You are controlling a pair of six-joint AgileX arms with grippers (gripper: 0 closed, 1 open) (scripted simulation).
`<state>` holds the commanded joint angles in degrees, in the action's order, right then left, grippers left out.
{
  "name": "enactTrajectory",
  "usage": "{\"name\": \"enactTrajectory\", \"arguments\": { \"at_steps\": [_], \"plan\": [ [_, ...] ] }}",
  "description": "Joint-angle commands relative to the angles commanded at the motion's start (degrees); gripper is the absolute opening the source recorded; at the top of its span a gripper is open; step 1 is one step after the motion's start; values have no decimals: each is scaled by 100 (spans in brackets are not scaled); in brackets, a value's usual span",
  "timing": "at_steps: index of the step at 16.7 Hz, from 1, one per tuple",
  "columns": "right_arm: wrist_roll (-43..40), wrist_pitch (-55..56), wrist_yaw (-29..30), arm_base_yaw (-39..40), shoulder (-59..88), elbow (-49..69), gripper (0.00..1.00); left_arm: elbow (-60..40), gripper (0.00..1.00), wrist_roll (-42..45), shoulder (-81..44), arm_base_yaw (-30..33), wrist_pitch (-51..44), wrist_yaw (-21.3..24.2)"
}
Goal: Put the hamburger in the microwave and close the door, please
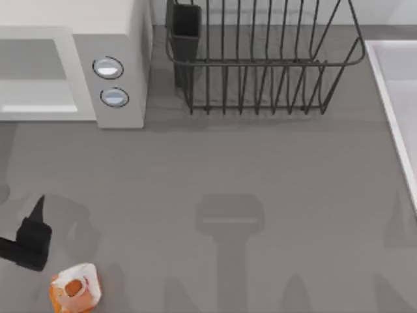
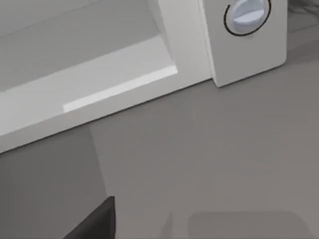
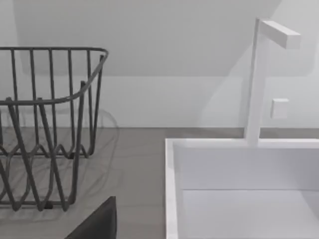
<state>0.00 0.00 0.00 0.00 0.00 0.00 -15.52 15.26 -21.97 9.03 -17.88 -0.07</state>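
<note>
The hamburger sits at the near left corner of the table, well apart from the microwave at the far left, and the left gripper hangs just beside it, slightly to the burger's far-left side, not touching. Whether its fingers are apart or together I cannot tell from here. The step in hand looks like the approach for the pick-up, so the sensible play is to swing over the bun, come down square and close on its sides gently, since that wrapping looks soft and could slip or crush. The top view gives us the burger, the gripper and the dish rack behind. The left wrist view offers something else: the microwave's front close up, one knob, and a pale bar that I take for the lit lower edge inside the opening; the door seems open, though I would not swear to it. The right wrist view looks toward the rack, a white sink and its tap; of the right arm's fingers I cannot tell the state.
</note>
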Motion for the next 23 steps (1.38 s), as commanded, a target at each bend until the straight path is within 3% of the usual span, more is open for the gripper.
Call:
{"name": "enactTrajectory", "arguments": {
  "at_steps": [6,10,15,23],
  "plan": [
    [0,0,0,0,0,0,100,-1523,100,1492,-3508,798,-1942,-10],
    [0,0,0,0,0,0,100,-2432,100,2387,-5129,1309,-3019,-21],
    [0,0,0,0,0,0,100,-3050,100,2986,-5868,1656,-3716,-22],
    [0,0,0,0,0,0,100,-2813,100,2999,-6077,1642,-3290,-22]
  ]
}}
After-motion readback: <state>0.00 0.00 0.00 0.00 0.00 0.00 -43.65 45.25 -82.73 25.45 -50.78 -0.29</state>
